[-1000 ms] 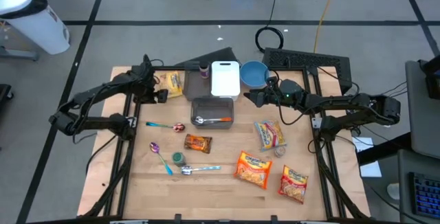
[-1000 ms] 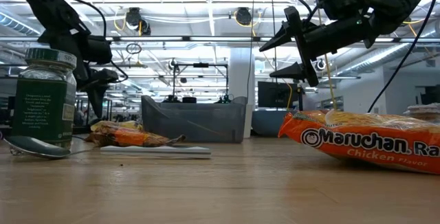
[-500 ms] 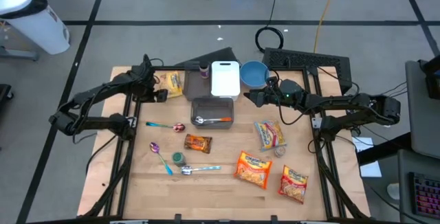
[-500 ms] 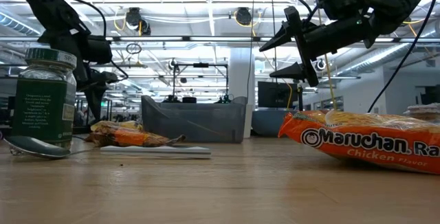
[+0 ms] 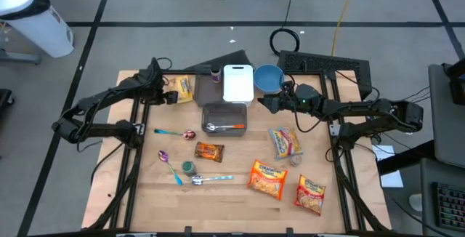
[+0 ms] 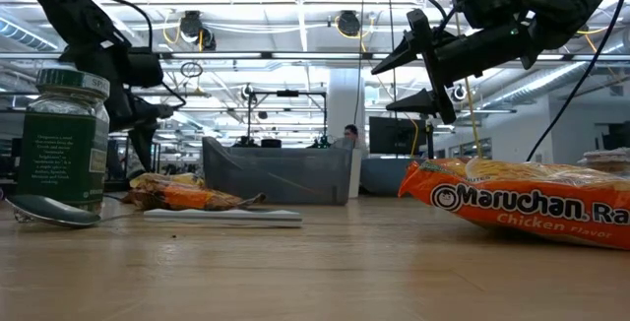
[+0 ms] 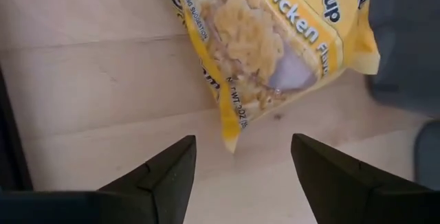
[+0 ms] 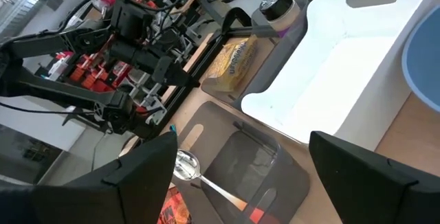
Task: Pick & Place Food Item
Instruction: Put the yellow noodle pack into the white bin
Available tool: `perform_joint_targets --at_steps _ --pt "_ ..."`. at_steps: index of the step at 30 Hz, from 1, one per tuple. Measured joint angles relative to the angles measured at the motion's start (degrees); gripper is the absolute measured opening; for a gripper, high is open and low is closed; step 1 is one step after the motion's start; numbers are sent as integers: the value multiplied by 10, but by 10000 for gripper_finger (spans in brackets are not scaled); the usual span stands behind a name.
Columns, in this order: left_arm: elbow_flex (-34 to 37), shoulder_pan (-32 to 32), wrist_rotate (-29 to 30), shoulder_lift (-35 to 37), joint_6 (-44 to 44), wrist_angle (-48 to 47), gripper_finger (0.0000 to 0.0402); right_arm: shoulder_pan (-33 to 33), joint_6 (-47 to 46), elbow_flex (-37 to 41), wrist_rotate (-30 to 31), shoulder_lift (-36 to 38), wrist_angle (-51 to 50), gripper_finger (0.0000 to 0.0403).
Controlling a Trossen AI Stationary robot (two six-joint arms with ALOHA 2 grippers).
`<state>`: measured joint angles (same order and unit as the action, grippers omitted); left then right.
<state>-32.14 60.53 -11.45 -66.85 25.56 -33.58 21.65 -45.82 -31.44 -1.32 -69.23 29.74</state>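
Left gripper [image 5: 171, 97] low over the yellow soup packet [image 5: 183, 87] near the far-left corner of the tabletop [image 5: 232, 193]; jaws spread, one to each side of the packet's near corner, not yet touching it in the wrist view [image 7: 237, 157]. Packet lies flat on the wood, unlifted. Right gripper [image 5: 263, 103] hangs in the air near the far edge, just beside the grey bin [image 5: 224, 118] and the blue bowl [image 5: 267, 77]; jaws spread wide, empty. Bin sits mid-tabletop toward the far edge, holding only a spoon [image 5: 221, 126]; white tray [image 5: 237, 84] just behind it. Other food lies loose: snack bar [image 5: 208, 151] in front of the bin, three ramen packs [image 5: 269, 177] toward the near-right corner. Jar [image 5: 188, 167] and more spoons on the near-left side. Judgement: task at its very start. Nothing picked, nothing placed. Approach to the soup packet still under way; closing, lifting, carrying and release all remain. Destination presumably the bin, but can't confirm.
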Motion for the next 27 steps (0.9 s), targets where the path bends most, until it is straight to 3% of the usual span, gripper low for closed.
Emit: perform_joint_targets --at_steps 14,27 --pt "-2 -1 -7 -102 -10 19 223 0 0 0 0 0 0 322" --pt "0 -4 -1 -108 -20 54 223 0 0 0 0 0 0 322"
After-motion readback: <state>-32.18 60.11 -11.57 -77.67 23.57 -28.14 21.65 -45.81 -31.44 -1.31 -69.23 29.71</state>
